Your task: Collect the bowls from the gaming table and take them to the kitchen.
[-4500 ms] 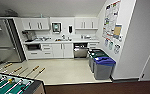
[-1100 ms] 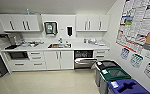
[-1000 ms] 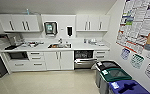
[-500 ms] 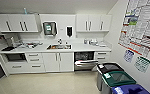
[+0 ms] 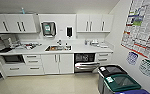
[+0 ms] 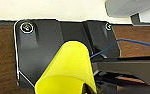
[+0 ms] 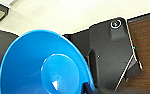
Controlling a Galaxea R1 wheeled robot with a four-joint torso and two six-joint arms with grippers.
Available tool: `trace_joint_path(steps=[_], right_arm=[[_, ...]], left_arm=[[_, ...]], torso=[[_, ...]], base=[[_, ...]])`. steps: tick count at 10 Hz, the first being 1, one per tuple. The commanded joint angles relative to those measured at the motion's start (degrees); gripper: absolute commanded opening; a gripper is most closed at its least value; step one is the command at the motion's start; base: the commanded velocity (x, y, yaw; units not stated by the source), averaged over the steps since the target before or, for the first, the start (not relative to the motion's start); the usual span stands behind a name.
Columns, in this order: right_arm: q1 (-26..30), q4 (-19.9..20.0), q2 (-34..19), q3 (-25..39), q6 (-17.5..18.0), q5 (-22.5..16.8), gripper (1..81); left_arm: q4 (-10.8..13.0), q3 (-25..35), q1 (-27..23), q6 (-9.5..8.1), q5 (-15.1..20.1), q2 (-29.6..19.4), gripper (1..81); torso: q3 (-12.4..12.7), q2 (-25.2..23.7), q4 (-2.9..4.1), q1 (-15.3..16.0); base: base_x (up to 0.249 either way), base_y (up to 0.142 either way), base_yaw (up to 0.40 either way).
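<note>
The kitchen lies ahead in the head view, with a white worktop, a steel sink, white cabinets, a black soap dispenser and a steel paper-towel dispenser. Up close in the left wrist view is the yellow bowl, tilted, with my left gripper shut on its rim. The blue bowl looms in the right wrist view with its inside showing, and my right gripper is shut on its rim. The gaming table is out of view.
Lidded bins, one black and one green, stand at the right by a wall of posters. A dishwasher door stands slightly ajar under the worktop. Pale floor stretches between me and the cabinets.
The whole head view has shifted: the camera has come closer to the kitchen counter, and the table-football table seen at the left 4.5 s ago has passed from view.
</note>
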Motion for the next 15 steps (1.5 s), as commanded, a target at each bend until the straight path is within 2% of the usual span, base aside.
trace_joint_path(steps=[1, 9, 15], right_arm=[[1.51, -1.38, -2.18, 1.28, 0.0, -2.22, 1.0], [1.6, -1.38, -2.18, 1.46, 0.0, -2.22, 1.0], [1.68, -1.38, -2.26, 1.37, 0.0, -2.22, 1.0]], left_arm=[[0.14, 0.76, -2.44, 0.51, 2.89, -0.97, 1.0], [0.05, 0.76, -2.44, 0.51, 2.8, -1.14, 1.0], [0.05, 0.76, -2.44, 0.51, 2.8, -0.97, 1.0]], torso=[[0.0, 0.0, 0.0, 0.0], [0.0, -0.02, 0.0, -0.05], [-0.02, -0.05, 0.0, 0.02]], base=[[0.171, -0.065, 0.0], [0.149, -0.07, 0.0], [0.194, 0.0, 0.0]])
